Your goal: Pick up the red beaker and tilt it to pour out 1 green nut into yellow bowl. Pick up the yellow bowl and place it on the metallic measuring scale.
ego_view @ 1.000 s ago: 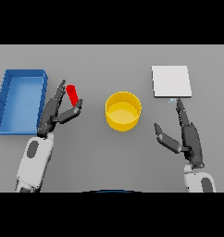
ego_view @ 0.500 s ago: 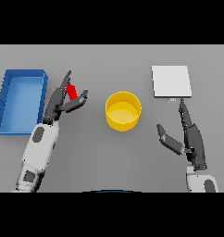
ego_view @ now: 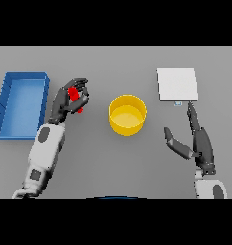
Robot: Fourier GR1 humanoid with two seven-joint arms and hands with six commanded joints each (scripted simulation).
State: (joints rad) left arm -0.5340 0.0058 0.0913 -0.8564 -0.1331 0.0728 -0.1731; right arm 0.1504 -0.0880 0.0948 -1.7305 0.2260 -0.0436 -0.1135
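Note:
My left hand [ego_view: 66,100] has its fingers and thumb curled round the small red beaker [ego_view: 76,95], which shows only as red patches between them, left of the yellow bowl [ego_view: 128,115]. The bowl sits at the table's middle and looks empty. The metallic measuring scale [ego_view: 178,84], a pale square plate, lies at the back right. My right hand [ego_view: 200,142] rests open at the lower right, fingers pointing towards the scale and thumb spread to the left. The green nut is not visible.
A blue rectangular bin [ego_view: 21,103] stands at the far left, close beside my left arm. The grey table [ego_view: 118,162] stretches between the bowl and both arms.
My left hand has closed its fingers round the red beaker. The right hand has barely moved.

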